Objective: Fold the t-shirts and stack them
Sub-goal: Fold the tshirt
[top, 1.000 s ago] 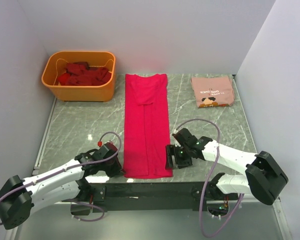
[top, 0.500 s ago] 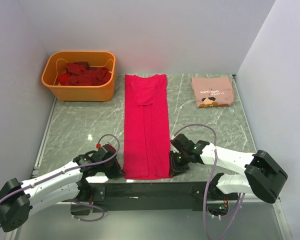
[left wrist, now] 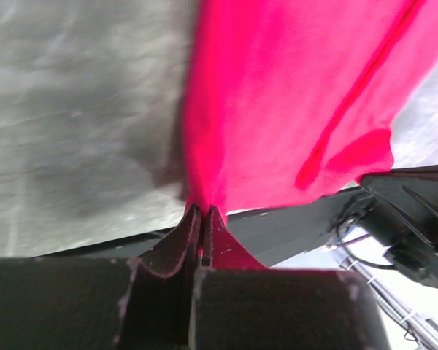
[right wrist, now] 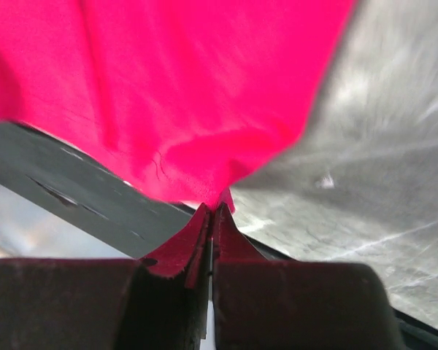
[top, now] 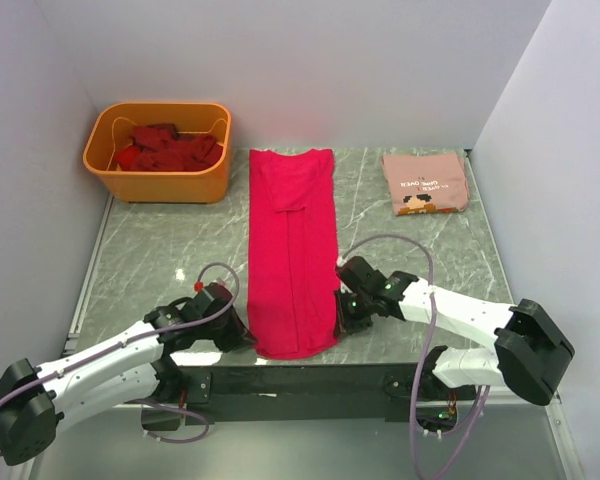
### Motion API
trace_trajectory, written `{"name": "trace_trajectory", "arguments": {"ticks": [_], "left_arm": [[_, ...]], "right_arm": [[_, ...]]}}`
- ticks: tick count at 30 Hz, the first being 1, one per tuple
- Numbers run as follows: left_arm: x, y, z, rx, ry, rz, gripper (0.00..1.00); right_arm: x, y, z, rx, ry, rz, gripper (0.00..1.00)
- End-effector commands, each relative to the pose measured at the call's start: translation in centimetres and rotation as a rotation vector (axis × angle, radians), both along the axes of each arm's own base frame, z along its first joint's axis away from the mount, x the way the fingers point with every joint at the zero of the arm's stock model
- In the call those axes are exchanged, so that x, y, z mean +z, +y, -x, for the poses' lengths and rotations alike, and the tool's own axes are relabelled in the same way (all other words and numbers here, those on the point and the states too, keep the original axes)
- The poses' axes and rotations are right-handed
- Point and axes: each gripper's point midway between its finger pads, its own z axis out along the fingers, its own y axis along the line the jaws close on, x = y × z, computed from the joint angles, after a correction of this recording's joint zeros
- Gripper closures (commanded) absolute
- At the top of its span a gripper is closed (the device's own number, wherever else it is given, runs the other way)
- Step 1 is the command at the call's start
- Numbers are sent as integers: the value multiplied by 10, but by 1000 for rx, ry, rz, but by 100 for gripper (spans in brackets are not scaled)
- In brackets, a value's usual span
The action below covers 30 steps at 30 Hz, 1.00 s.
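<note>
A bright crimson-pink t-shirt (top: 293,240) lies as a long narrow strip down the middle of the table, collar end far from me. My left gripper (top: 242,336) is shut on its near left corner; the left wrist view shows the cloth (left wrist: 292,95) pinched at the fingertips (left wrist: 203,213). My right gripper (top: 340,318) is shut on the near right corner, the cloth (right wrist: 175,80) bunched at its fingertips (right wrist: 212,210). The near hem is drawn in and slightly lifted. A folded salmon-pink t-shirt (top: 425,181) with a small print lies at the far right. Dark red t-shirts (top: 167,148) fill the tub.
An orange plastic tub (top: 160,183) stands at the far left corner. The table's dark front rail (top: 300,378) runs just in front of the near hem. White walls enclose the left, back and right sides.
My right gripper moved left onto the shirt's near right corner and shut on it. Both near corners have pulled inward, so the hem is narrower and rounded. The left gripper shifted slightly.
</note>
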Motion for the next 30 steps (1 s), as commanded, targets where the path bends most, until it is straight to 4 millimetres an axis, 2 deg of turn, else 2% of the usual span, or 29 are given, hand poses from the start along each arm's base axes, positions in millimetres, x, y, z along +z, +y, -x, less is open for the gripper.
{"name": "trace_trajectory", "arguments": {"ticks": [1, 2, 3, 5, 6, 8, 9, 10, 13, 14, 17, 19, 20, 23, 30], "left_arm": [[34, -19, -32, 41, -118, 61, 99], [32, -18, -39, 44, -137, 32, 99], [41, -20, -48, 47, -160, 31, 99], [41, -18, -60, 48, -167, -8, 99], [53, -20, -71, 61, -197, -8, 99], [56, -19, -84, 71, -212, -33, 99], [65, -16, -100, 115, -255, -49, 99], [70, -16, -109, 130, -272, -50, 99], [90, -19, -137, 156, -352, -46, 99], [97, -22, -146, 166, -373, -47, 99], [106, -18, -175, 198, -429, -106, 99], [99, -6, -190, 226, -426, -190, 99], [109, -7, -200, 240, -447, -194, 99], [113, -8, -222, 245, -478, -220, 99], [114, 3, -267, 293, -502, -305, 99]], "right_arm": [[32, 10, -45, -22, -195, 15, 100], [36, 11, -51, -29, -217, 22, 100], [49, 18, -62, -28, -255, 8, 100], [55, 13, -78, -57, -300, 60, 100], [67, 17, -87, -54, -330, 56, 100], [72, 13, -106, -95, -381, 96, 100], [83, 18, -117, -108, -405, 76, 100], [87, 20, -123, -118, -415, 70, 100], [92, 24, -142, -141, -427, 58, 100], [88, 24, -147, -147, -418, 64, 100], [91, 22, -173, -202, -432, 49, 100], [94, 21, -193, -240, -448, 23, 100], [99, 23, -201, -248, -462, 10, 100], [103, 17, -227, -284, -493, 20, 100], [102, 14, -272, -309, -503, 30, 100]]}}
